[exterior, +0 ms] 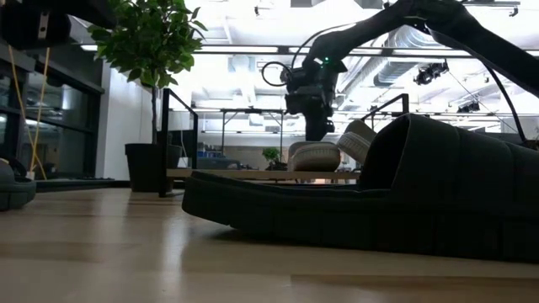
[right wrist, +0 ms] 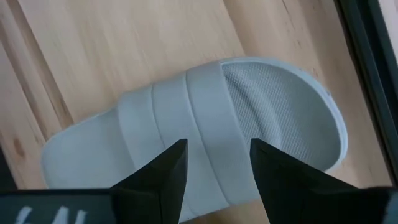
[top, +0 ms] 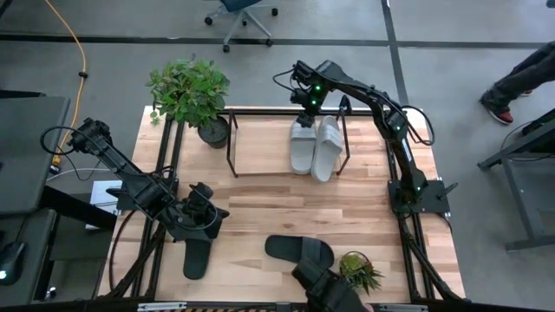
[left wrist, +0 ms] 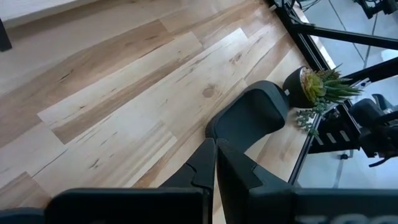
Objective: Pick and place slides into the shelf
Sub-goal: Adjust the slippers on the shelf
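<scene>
Two light grey slides (top: 303, 146) (top: 328, 149) lie side by side on the wood base of the shelf (top: 260, 152), at its right end. In the low view the right one (exterior: 358, 139) leans tilted. My right gripper (right wrist: 217, 155) stands open just over the left grey slide's strap (right wrist: 205, 118). One black slide (top: 198, 256) lies near the table's front left. The other black slide (top: 299, 250) lies at the front centre. My left gripper (top: 212, 214) hangs shut above the table between them, holding nothing. My right gripper comes at the left grey slide from above, pointing steeply down, its two open fingers over the strap (right wrist: 214, 134). Whether the fingertips touch the strap I cannot tell. The slide lies flat on the shelf's board.
A large potted plant (top: 192, 94) stands at the shelf's far left corner. A small potted plant (top: 360, 269) sits at the front edge beside the centre black slide. Bare tabletop (top: 286, 204) lies between the shelf and the black slides. The shelf's left half holds nothing.
</scene>
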